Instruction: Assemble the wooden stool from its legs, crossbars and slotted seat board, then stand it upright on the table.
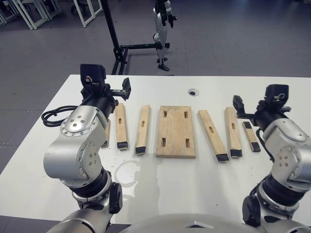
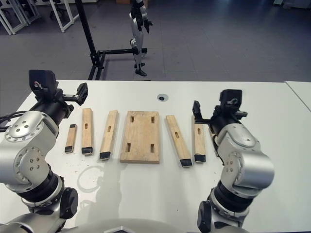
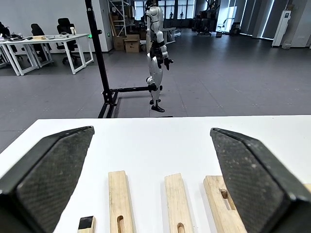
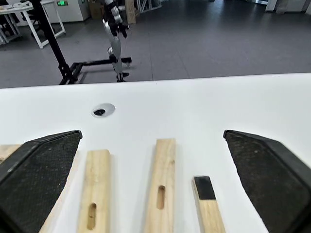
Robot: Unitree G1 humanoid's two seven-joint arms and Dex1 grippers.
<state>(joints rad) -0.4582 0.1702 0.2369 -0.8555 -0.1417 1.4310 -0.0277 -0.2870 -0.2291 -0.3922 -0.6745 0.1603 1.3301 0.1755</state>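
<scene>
Left tool [image 3: 151,141], right tool [image 4: 151,138] both agape, by legs [image 1: 143,128] flanking seat board [image 1: 176,131].

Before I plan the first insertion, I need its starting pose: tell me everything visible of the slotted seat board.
The slotted seat board is a rectangular slab of pale bare wood lying flat on the white table, long side running away from the robot. Four small rectangular slots are cut in its top face, two toward each end. It sits mid-row, apart from the left-hand piece and the right-hand piece. Nothing rests on it or grips it.
</scene>
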